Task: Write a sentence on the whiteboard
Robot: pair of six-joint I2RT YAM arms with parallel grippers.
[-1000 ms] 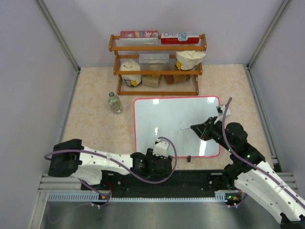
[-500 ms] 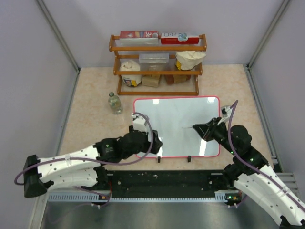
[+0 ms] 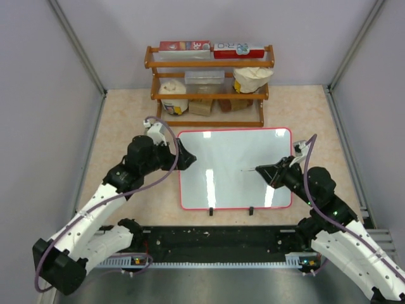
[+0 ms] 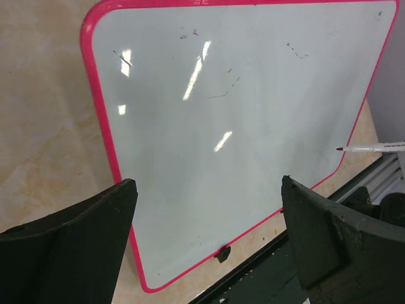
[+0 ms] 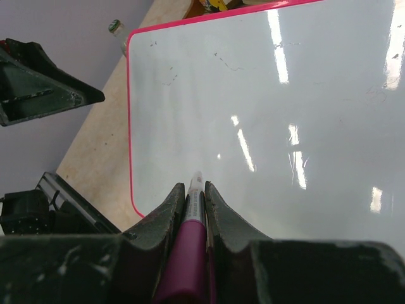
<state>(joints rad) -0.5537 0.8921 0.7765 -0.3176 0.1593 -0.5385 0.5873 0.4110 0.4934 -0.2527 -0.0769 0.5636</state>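
Left wrist crops the marker (image 4: pixel 373 147) the right pincer (image 5: pixel 195 190) grips; left pincer (image 4: pixel 209 185) gapes toward whiteboard (image 4: pixel 240 76).

The whiteboard (image 4: pixel 240 126) lay on the worktop (image 4: pixel 44 126), bare but for faint smudges (image 4: pixel 221 95) toward 12 o'clock. A marker (image 4: pixel 373 147) entered at 3 o'clock. The jaws of the left gripper (image 4: pixel 209 190) stood wide apart at 6 o'clock.

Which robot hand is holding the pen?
The right hand, pinching a pink marker that points across the whiteboard. The left hand is open and empty by the board's left edge.
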